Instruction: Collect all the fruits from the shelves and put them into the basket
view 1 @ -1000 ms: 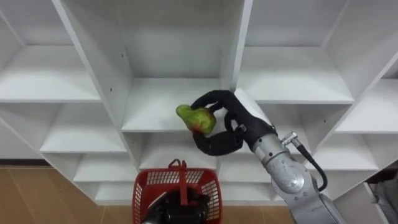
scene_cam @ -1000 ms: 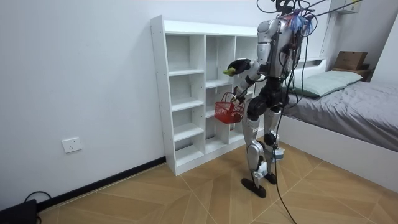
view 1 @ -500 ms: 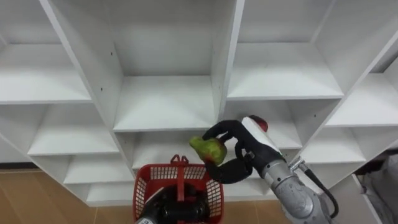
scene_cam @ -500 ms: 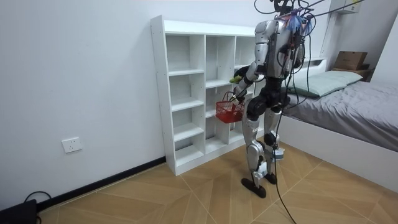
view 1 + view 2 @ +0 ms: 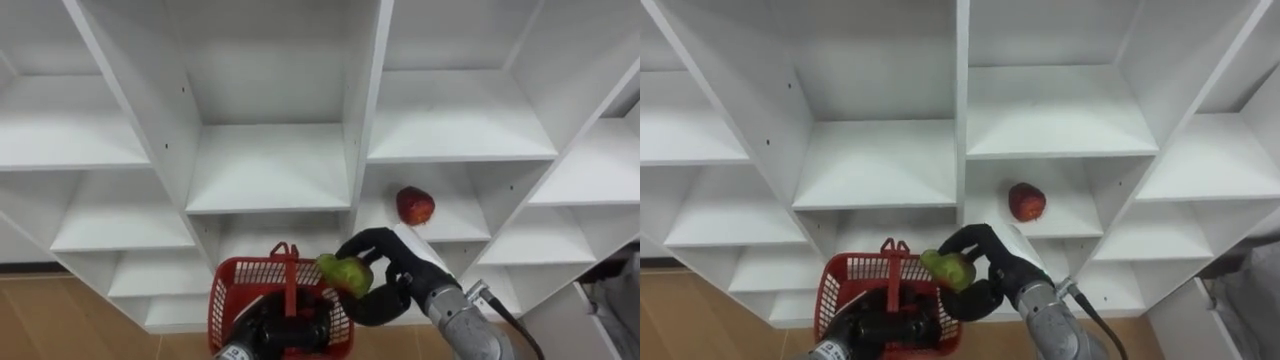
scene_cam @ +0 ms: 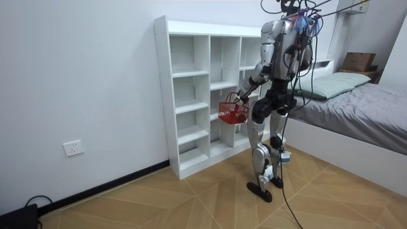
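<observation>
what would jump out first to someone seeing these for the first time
The right hand curled round a green fruit, held just above the right rim of a red basket at the bottom of the eye views, by the left hand. Next, a lone red fruit sitting on a shelf of the white shelf unit, up and to the right of the hand.
</observation>
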Controlling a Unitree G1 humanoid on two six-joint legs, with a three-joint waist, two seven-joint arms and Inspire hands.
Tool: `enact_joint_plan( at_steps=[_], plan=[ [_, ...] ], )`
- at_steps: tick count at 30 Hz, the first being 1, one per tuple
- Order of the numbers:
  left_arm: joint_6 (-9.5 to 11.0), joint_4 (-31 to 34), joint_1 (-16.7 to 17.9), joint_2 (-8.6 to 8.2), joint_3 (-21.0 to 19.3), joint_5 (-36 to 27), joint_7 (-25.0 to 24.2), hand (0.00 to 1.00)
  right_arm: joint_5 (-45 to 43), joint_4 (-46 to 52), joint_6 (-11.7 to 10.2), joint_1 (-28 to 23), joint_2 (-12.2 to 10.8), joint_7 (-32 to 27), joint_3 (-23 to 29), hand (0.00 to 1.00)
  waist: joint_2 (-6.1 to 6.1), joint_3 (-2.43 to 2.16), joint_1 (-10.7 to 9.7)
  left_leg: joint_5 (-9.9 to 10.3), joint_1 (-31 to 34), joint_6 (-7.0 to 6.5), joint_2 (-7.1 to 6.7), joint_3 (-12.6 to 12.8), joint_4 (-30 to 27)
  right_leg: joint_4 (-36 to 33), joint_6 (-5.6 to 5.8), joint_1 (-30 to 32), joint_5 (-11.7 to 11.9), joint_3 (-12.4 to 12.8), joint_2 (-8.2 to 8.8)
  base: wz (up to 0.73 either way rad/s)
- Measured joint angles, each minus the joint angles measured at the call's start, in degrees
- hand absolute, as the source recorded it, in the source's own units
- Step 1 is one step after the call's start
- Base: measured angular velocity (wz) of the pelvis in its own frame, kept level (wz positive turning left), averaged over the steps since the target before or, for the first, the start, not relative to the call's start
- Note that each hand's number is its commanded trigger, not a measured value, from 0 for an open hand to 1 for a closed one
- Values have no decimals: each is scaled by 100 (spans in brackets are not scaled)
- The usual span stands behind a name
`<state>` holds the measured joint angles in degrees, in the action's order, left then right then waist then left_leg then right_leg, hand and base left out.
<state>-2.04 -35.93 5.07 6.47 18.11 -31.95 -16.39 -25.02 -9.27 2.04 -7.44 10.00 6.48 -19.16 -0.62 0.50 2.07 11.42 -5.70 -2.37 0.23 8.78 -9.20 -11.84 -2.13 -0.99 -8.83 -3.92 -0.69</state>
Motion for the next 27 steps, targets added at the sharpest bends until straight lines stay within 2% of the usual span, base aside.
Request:
enact_joint_plan(
  at_steps=[12, 18, 22, 27],
  plan=[
    [0, 13, -30, 68, 6, 0, -4, 100, -24, -242, 13, 1, 68, 1, -99, 100, -35, 13, 8, 0, 12, 0, 11, 37, 3, 9, -2, 82, -1, 90, -26, -2],
    [0, 139, -30, 83, 8, 1, -6, 100, -86, -362, 59, 2, 71, 3, -100, 100, -89, 40, 13, 4, 8, 6, 18, 39, 24, 10, -5, 91, 1, 98, -38, 0],
    [0, 169, -29, 80, 11, 1, -6, 100, -233, -362, 59, 3, 71, 3, -100, 100, -96, 36, 13, 4, 6, 7, 19, 41, 48, 9, -7, 96, 3, 98, -42, 0],
    [0, 169, -27, 67, 11, 14, -6, 100, -267, -451, 57, 4, 35, -16, -99, 100, -108, 27, 133, 3, 1, 8, 20, 51, 46, 10, -10, 80, 6, 95, -41, 0]
  ],
)
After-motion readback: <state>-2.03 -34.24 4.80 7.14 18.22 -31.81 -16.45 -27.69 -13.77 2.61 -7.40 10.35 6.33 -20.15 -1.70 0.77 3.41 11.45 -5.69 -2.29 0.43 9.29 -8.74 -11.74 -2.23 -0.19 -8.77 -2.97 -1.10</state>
